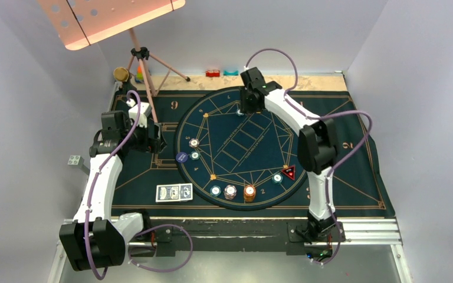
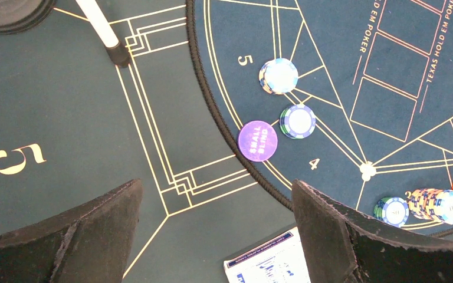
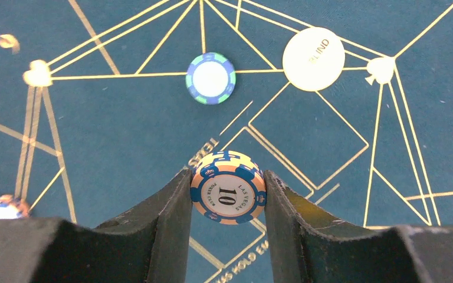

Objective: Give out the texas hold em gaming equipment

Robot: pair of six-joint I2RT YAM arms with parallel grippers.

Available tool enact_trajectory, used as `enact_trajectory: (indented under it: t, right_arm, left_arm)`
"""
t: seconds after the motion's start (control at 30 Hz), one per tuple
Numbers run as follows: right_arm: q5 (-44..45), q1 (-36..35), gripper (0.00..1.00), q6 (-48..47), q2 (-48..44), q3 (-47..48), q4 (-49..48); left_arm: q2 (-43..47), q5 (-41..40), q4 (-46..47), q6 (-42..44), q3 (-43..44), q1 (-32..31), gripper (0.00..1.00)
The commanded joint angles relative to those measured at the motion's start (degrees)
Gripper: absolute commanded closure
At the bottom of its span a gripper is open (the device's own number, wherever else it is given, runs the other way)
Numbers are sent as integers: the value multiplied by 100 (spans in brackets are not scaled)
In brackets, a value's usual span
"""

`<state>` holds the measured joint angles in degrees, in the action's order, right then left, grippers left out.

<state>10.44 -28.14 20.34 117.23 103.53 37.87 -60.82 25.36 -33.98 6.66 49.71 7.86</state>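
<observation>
Right gripper pinches an orange-and-blue chip stack at the round mat's far end, 10 face upward. Left gripper hangs spread wide above the cards.

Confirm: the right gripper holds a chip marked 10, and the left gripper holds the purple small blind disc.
Wrong on the left gripper: the left wrist view shows it open and empty, the purple small blind disc lying flat ahead of it. The right gripper does hold the chip marked 10.
</observation>
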Motion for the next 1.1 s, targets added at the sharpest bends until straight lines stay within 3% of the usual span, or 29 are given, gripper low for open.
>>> enact_trajectory:
  t: [0.0,0.13,0.47,0.77,0.87,1.0,1.07]
  right_arm:
    - [129,52,100,110,535,723,224]
    - [228,55,100,253,1065,1102,403]
    - [451,165,100,289,1086,572,128]
    - [467,239,100,117,1383,700,50]
    - [371,239,87,104,1399,668,29]
    - [247,239,54,62,1319,515,-29]
    - [176,239,43,50,1260,473,-21]
  left_arm:
    - [102,129,125,124,12,46,0]
    - [84,133,118,128,13,43,0]
    - [87,152,133,151,4,46,0]
    - [100,143,124,145,3,46,0]
    - [104,142,127,146,3,43,0]
    - [107,143,125,144,3,43,0]
    - [113,148,124,144,3,46,0]
